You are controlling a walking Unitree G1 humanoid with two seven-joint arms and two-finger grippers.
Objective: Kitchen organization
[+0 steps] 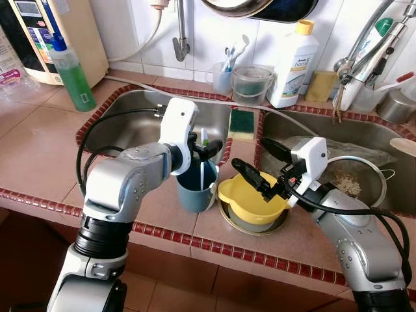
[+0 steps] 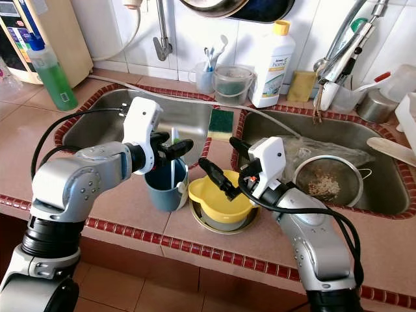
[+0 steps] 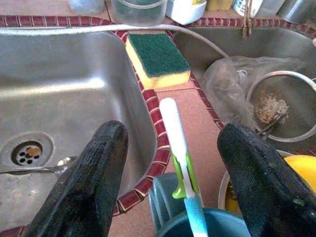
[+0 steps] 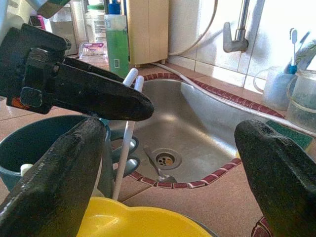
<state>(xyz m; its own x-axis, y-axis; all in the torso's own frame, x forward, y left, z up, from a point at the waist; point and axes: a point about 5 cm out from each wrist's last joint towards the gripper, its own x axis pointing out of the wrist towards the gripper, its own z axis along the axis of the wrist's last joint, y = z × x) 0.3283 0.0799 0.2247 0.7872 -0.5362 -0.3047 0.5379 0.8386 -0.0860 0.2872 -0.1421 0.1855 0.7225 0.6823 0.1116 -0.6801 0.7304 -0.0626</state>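
Note:
A blue cup [image 1: 194,190] stands on the tiled counter between the two sinks, with a white and green toothbrush [image 1: 203,161] upright in it. My left gripper [image 1: 205,147] hovers just above the cup, open, one finger [image 3: 98,163] on each side of the toothbrush [image 3: 175,143] without touching it. To the right of the cup, a yellow bowl [image 1: 255,203] rests in a shallow metal dish [image 1: 242,227]. My right gripper [image 1: 261,164] hangs open over the bowl's rim, and nothing is between its fingers [image 4: 74,168].
The left sink [image 1: 130,107] holds a spoon [image 3: 34,168] near its drain. The right sink [image 1: 364,136] holds a metal strainer [image 1: 354,182] and a plastic bag. A green-yellow sponge [image 1: 242,122] lies on the divider. A detergent bottle [image 1: 292,62], a clear tub [image 1: 251,83] and a green soap bottle [image 1: 73,75] line the back.

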